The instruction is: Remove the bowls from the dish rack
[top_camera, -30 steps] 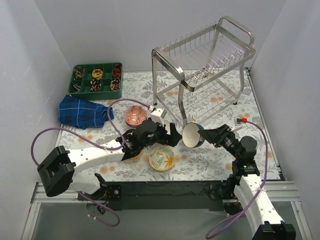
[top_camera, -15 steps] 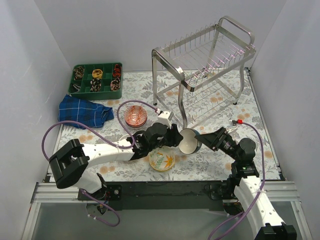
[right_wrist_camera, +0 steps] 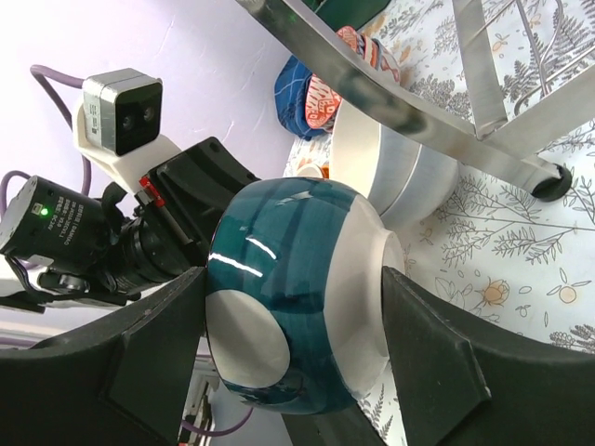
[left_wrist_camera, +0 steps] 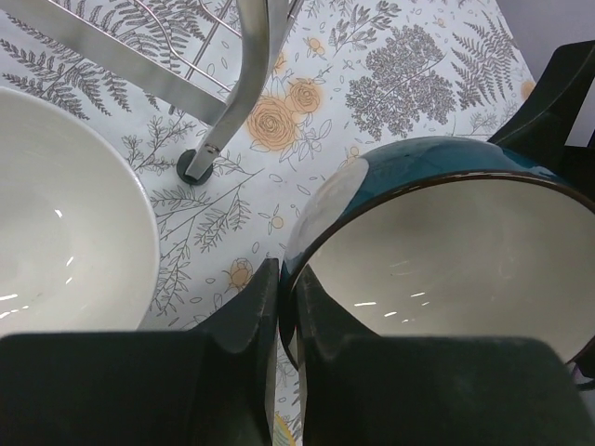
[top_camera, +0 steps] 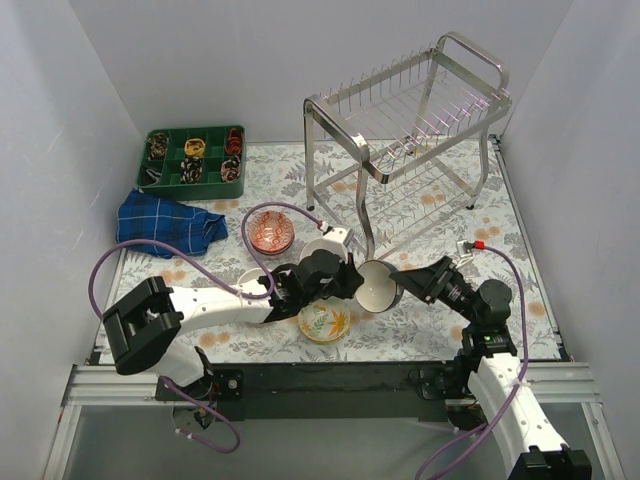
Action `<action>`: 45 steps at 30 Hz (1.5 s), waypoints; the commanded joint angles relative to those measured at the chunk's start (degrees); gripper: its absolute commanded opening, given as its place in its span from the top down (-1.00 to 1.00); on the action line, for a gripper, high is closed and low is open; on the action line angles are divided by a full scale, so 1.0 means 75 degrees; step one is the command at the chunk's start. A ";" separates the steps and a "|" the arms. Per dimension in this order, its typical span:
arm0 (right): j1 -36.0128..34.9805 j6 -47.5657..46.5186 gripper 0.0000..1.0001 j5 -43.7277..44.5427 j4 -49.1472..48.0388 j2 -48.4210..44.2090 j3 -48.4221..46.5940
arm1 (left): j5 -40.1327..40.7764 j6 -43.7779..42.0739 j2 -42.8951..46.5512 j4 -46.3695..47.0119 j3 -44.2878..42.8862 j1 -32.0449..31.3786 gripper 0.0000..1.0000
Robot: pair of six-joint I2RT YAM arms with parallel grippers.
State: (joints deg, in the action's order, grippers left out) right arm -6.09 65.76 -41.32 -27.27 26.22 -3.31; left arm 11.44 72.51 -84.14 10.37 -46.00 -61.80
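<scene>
Two sets of jaws meet on one teal bowl [top_camera: 378,290], which is tipped on its side between them with its pale inside facing the left arm. The left gripper [left_wrist_camera: 286,279] has its jaws pinching the bowl's rim, one finger [left_wrist_camera: 244,311] outside the wall and the other inside. The right gripper [right_wrist_camera: 293,279] has its jaws spread wide across the bowl's round body, one finger on each flank and both pressed against the glaze. I cannot tell whether the bowl touches the bench [top_camera: 440,215].

Four bowls count plainly. Besides the teal one:
- One white bowl [left_wrist_camera: 65,214] stands on the bench just to the far side of the left jaws.
- One bowl with a leaf pattern inside [top_camera: 323,322] sits just to the near side of the left jaws.
- One red-patterned bowl [top_camera: 271,231] lies further off, beyond the white one.

A fifth pale round shape [top_camera: 251,279] shows behind the left arm, too hidden to name.

One steel dish rack [top_camera: 360,150] stands beyond both jaws. One of its legs lands close to the white bowl.

Well away from the left jaws are one green tray [top_camera: 195,158] with six compartments and one blue checked cloth [top_camera: 165,222].
</scene>
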 commanded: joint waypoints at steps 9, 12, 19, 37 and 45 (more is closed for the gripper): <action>-0.0044 -0.1801 -0.73 0.0234 0.0878 -0.0074 -0.0694 | 0.1193 -0.0609 0.1561 -0.1335 -0.0230 0.0037 1.00; -0.0056 -0.2973 -0.82 0.0737 0.2246 -0.0050 -0.1371 | 0.1345 -0.0703 0.1866 -0.2457 -0.0394 0.0142 1.00; -0.0056 -0.4512 -0.86 0.1700 0.3937 -0.0004 -0.2265 | 0.1077 -0.0750 0.2815 -0.4299 -0.0687 0.1418 1.00; -0.0242 -0.5543 -0.92 0.2017 0.4479 0.0032 -0.2757 | 0.0185 -0.1465 0.3227 -0.5895 -0.0711 0.7254 1.00; -0.0770 -0.6119 -0.92 0.2439 0.4678 -0.0050 -0.2887 | 0.0068 -0.1266 0.2371 -0.5766 -0.0524 0.7842 1.00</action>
State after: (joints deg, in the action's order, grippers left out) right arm -10.11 23.66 -25.08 7.42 26.57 -22.39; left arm 14.81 62.41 -64.45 -35.27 -49.95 -3.90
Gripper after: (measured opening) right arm 0.959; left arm 0.066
